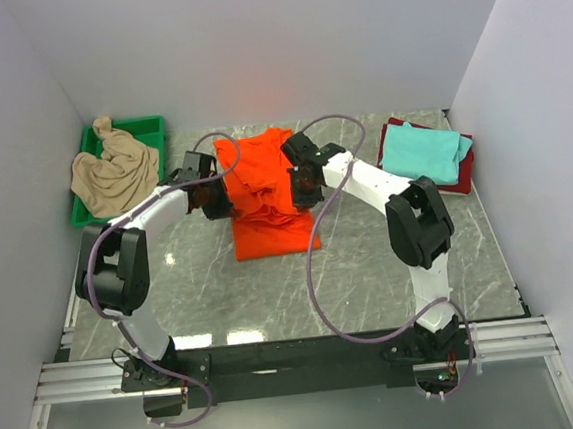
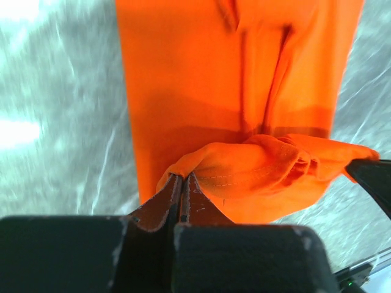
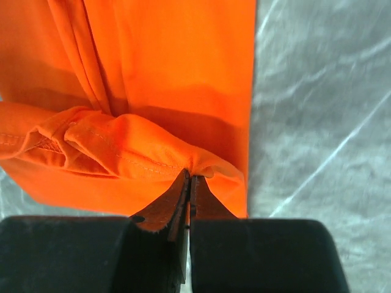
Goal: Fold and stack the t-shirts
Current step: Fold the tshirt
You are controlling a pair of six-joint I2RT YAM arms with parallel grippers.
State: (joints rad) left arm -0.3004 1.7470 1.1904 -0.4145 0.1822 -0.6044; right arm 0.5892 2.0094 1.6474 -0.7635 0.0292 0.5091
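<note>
The bright orange t-shirt [image 1: 262, 191] lies on the marble table at centre, its middle lifted between both arms. My left gripper [image 1: 215, 203] is shut on a hemmed edge of the orange shirt [image 2: 244, 165], pinched at the jaw tips [image 2: 182, 178]. My right gripper [image 1: 300, 188] is shut on the opposite hemmed edge of the shirt [image 3: 140, 152] at its tips [image 3: 190, 177]. The lower part of the shirt lies flat below. A beige t-shirt [image 1: 114, 172] is heaped on the green tray. A folded teal t-shirt [image 1: 422, 152] lies on a dark red one [image 1: 466, 171] at the right.
The green plastic tray [image 1: 148, 126] stands at the back left against the wall. White walls close in the table on the left, back and right. The arm cables loop over the table's near half. Grey marble [image 1: 203, 292] shows in front of the shirt.
</note>
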